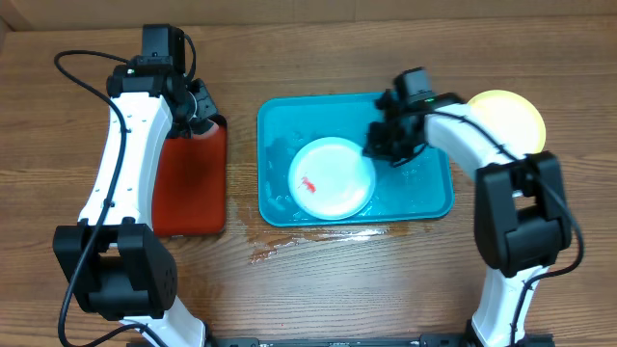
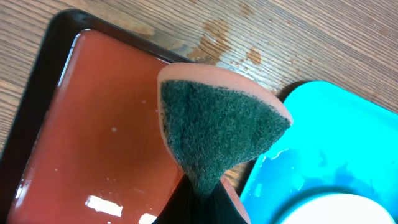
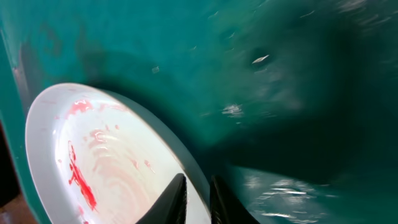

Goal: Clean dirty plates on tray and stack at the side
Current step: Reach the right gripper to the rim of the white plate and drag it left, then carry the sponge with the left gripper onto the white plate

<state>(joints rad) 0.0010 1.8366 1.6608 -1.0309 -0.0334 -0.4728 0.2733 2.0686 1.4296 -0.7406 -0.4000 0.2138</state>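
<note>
One pair clamped — left jaws on the sponge (image 2: 217, 130), right jaws slightly open astride the smeared plate's rim.

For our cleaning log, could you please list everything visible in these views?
turquoise tray: 1, turquoise, table centre, wet inside.
white plate: 1, white with red smears, lying in the turquoise tray.
yellow-green plate: 1 seen, yellow-green, on the table by the turquoise tray's far right corner.
red tray: 1, red with black rim, left of the turquoise tray.
sponge: 1, orange with dark green scouring face, above the red tray's edge.
puddle: 1, clear, on the table before the turquoise tray.
table: 1, brown wood.
left end effector: 1, black, shut on the sponge.
right end effector: 1, black, slightly open astride the white plate's rim.
</note>
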